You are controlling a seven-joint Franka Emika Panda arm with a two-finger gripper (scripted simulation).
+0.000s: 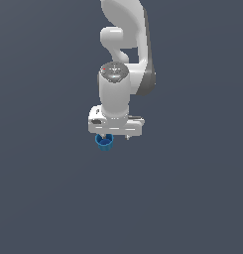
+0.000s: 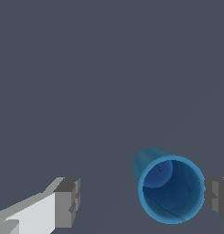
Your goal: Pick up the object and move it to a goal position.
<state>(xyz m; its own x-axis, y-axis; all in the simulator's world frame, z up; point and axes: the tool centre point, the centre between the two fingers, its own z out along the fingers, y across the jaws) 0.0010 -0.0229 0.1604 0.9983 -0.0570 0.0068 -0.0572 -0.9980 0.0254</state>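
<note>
The blue cup (image 2: 170, 189) was seen upright between the spread-apart fingers of the claw (image 2: 143, 201), touching one finger (image 2: 216, 196).

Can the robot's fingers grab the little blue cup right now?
Probably yes. The blue cup sits between the open fingers, close against one and well apart from the other, with nothing in the way. The gripper would just need to close.

The arm (image 1: 124, 54) is glossy white with rounded links, grey joint bands and a grey disc cap; the gripper (image 2: 141, 201) has white jaws tipped with grey ridged pads (image 2: 67, 202).
</note>
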